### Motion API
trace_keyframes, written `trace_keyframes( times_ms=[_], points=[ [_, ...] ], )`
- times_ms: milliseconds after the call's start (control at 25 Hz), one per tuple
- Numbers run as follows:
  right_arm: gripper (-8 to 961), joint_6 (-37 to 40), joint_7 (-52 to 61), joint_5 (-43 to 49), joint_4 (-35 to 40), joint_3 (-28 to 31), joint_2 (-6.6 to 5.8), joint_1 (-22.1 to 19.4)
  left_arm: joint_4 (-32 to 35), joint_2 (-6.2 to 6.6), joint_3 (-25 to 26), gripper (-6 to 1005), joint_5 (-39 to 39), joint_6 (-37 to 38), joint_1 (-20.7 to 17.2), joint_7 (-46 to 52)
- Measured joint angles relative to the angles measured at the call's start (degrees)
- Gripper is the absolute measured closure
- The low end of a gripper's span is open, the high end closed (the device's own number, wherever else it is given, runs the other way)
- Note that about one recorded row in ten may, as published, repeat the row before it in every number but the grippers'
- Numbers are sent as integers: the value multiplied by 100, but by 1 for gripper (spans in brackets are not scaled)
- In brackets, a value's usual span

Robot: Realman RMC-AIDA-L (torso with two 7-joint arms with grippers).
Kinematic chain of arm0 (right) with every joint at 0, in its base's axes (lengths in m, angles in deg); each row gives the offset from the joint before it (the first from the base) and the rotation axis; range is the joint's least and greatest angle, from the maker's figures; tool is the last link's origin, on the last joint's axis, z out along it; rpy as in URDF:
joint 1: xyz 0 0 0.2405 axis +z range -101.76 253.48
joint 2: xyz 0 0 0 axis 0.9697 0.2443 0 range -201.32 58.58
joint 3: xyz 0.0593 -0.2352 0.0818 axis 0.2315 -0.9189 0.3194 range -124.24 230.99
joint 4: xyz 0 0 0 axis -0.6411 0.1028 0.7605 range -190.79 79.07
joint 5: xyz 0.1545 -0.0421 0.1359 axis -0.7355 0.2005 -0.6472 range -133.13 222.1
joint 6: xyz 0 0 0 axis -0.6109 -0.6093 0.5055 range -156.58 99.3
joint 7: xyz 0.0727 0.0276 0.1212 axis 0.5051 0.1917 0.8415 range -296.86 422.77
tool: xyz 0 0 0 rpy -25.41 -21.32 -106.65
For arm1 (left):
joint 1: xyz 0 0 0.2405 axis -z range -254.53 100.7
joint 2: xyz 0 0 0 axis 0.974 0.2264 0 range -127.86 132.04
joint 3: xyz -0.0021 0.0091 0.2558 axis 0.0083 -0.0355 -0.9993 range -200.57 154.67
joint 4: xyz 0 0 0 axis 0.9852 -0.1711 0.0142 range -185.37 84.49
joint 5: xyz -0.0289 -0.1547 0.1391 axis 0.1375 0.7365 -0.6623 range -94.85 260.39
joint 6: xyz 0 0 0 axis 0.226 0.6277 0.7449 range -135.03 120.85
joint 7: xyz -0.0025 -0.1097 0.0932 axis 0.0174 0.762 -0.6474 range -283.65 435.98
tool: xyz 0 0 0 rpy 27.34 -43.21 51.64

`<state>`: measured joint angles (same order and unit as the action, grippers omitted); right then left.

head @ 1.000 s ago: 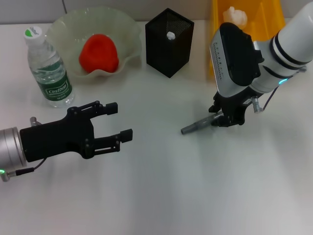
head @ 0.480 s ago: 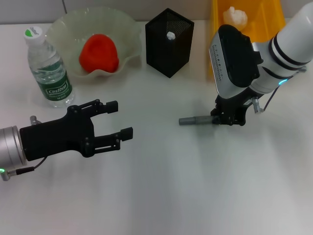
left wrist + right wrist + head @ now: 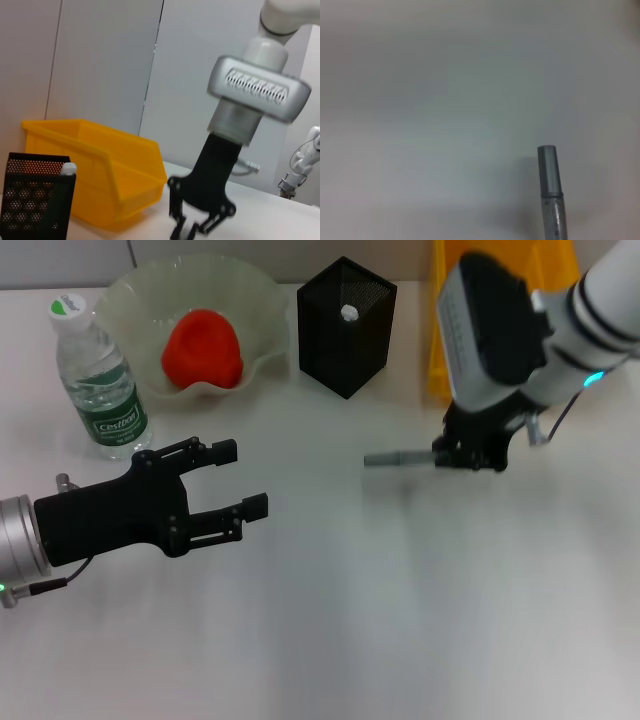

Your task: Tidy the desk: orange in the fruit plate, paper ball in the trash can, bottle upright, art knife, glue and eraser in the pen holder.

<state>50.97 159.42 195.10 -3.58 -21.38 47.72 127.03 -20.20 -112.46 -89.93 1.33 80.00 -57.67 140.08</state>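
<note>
My right gripper [image 3: 468, 455] is shut on the grey art knife [image 3: 400, 458] and holds it level above the table, right of the black mesh pen holder [image 3: 345, 335]. The knife's end shows in the right wrist view [image 3: 551, 190]. A white item [image 3: 347, 312] stands in the holder. The orange [image 3: 203, 347] lies in the pale fruit plate [image 3: 130, 290]. The water bottle [image 3: 100, 380] stands upright at the left. My left gripper [image 3: 242, 478] is open and empty at the front left. The paper ball is hidden.
A yellow bin [image 3: 437, 360] stands at the back right, behind my right arm. The left wrist view shows the bin [image 3: 110, 175], the pen holder [image 3: 35, 200] and my right gripper [image 3: 192, 227] beyond them.
My right gripper has lifted the art knife off the table; the knife went from slanted to level. My left gripper has shifted slightly.
</note>
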Motion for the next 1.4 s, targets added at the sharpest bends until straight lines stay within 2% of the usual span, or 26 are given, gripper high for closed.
trace_keyframes(
  times_ms=[120, 160, 200, 360, 400, 560, 840, 1160, 1400],
  points=[
    [819, 395, 231, 178, 967, -21, 0, -189, 0, -9, 1, 185, -12, 1, 14, -6],
    [819, 687, 353, 324, 1584, -22, 3, -239, 0, -17, 1, 185, -15, 2, 17, -8],
    [820, 687, 353, 324, 1584, -22, 3, -239, 0, -17, 1, 185, -15, 2, 17, -8],
    [821, 1207, 506, 667, 2704, -28, 6, -279, -24, -46, 11, 185, 2, 2, -19, -134],
    [822, 1207, 506, 667, 2704, -28, 6, -279, -24, -46, 11, 185, 2, 2, -19, -134],
    [823, 1364, 541, 1032, 3617, -73, 12, -369, -32, -95, 67, 185, 0, 1, -33, -159],
    [826, 946, 542, 1643, 3944, -472, 19, -379, -6, -144, 81, 185, 6, -3, -25, -167],
    [828, 160, 80, 1674, 3589, -1103, -5, -447, -47, -253, 176, 184, 12, -70, -17, -355],
    [829, -522, -402, 1677, 3426, -1275, -8, -638, -65, -247, 215, 184, -20, -152, -87, -381]
  ],
)
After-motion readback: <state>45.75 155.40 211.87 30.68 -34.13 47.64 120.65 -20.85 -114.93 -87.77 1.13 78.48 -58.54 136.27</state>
